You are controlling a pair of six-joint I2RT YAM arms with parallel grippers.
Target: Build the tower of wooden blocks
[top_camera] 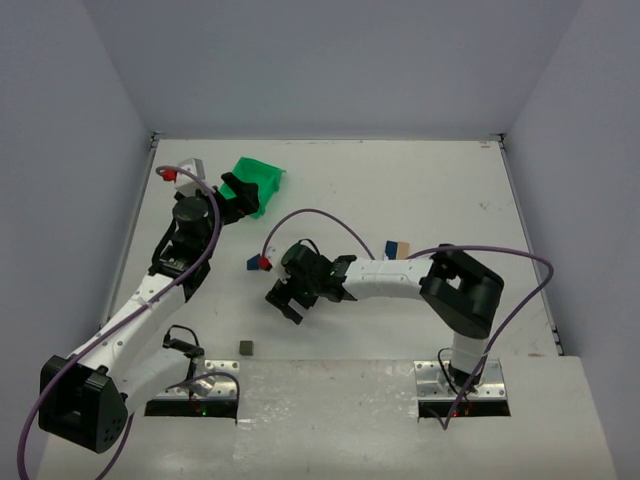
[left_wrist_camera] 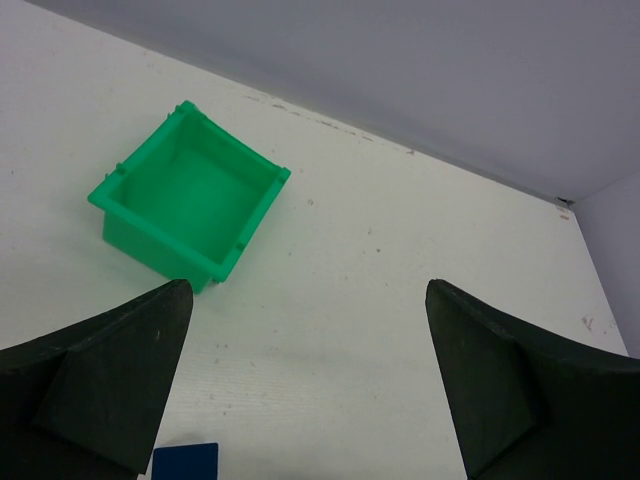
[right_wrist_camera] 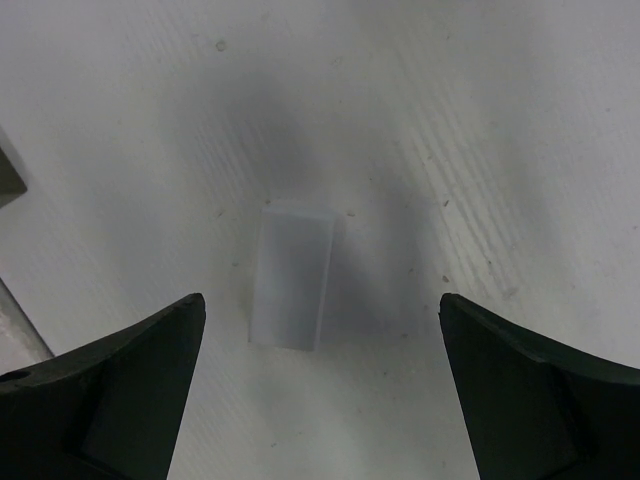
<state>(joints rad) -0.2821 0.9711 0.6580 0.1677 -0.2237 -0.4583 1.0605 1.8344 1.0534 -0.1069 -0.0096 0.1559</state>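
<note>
A small stack of a blue and a tan block, the wood block tower, stands right of the table's middle. A white slab lies flat on the table, just ahead of my open right gripper and between its fingers' lines. From above, that gripper hangs left of the tower and hides the slab. A dark cube sits near the front edge. My left gripper is open over bare table, with a blue piece beside its left finger.
An empty green plastic bin stands at the back left, just beyond the left gripper. Grey walls close the table at the back and on both sides. A dark corner shows at the left edge of the right wrist view.
</note>
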